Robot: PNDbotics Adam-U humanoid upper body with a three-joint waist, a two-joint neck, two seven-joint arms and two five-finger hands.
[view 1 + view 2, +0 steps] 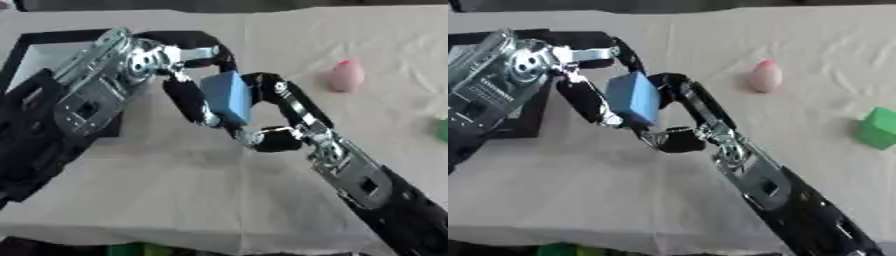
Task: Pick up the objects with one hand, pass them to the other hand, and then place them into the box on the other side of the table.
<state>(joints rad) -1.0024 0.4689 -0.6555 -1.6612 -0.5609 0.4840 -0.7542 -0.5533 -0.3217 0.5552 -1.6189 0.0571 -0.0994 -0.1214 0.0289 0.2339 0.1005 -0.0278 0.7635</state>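
A blue block point(229, 96) hangs in the air above the middle of the bench point(175, 190), caught between both hands at the point of handover. The right hand point(278, 117) curls its fingers point(293, 100) over the block's right side with the thumb below, so it is grasping the block. The left hand point(179, 75) meets it from the other side, its fingers point(188, 102) bent along the block's left face and one above it; it too appears to be closing on the block.

Behind the left arm lies the black-edged box point(39, 47), the likely goal. A pink rounded object point(765, 76) and a green cube point(878, 128) sit on the cloth at the right, well apart from the hands.

The risk, as I judge it, lies in the exchange: if the right hand lets go before the left has closed on the block, the block may tip and drop to the bench. The smooth faces could also slide between the fingers.

No brand, label or writing can be read anywhere.
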